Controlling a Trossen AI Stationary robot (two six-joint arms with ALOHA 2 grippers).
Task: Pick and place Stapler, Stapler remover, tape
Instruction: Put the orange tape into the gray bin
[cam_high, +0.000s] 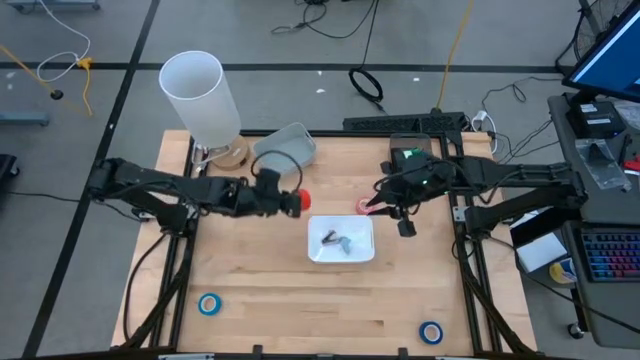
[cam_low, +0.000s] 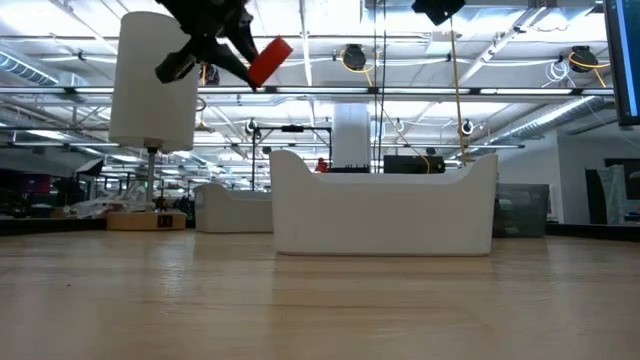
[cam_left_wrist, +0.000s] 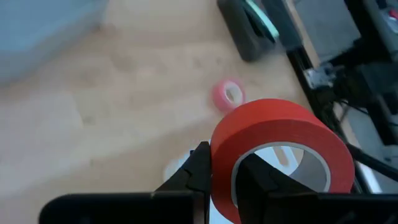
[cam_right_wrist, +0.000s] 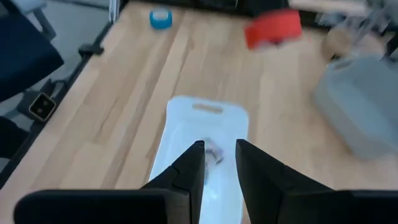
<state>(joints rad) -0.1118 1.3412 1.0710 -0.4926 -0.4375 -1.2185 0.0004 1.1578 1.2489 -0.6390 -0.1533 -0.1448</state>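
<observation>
red tape roll (cam_left_wrist: 280, 149), nearest the left wrist camera, pinched through its wall by my left gripper (cam_left_wrist: 227, 177): one finger outside the ring, one inside its pale core. in the high view i see this left gripper (cam_high: 283, 197) left of centre, the red tape roll (cam_high: 299, 201) raised just off the upper left corner of the white tray (cam_high: 341, 257). low view: the roll (cam_low: 268, 62) hangs tilted at upper left, above the tray wall (cam_low: 384, 215). my right gripper (cam_right_wrist: 217, 163) has its fingers slightly parted on nothing, poised over the tray (cam_right_wrist: 180, 118), which holds two small items. a pink tape roll (cam_high: 364, 207) lies at the tray's upper right corner. two blue tape rolls (cam_high: 209, 304) (cam_high: 431, 332) sit along the lower edge of the table (cam_high: 260, 300). a grey bin (cam_high: 285, 146) and a white cylinder (cam_high: 200, 97) stand at the upper left.
</observation>
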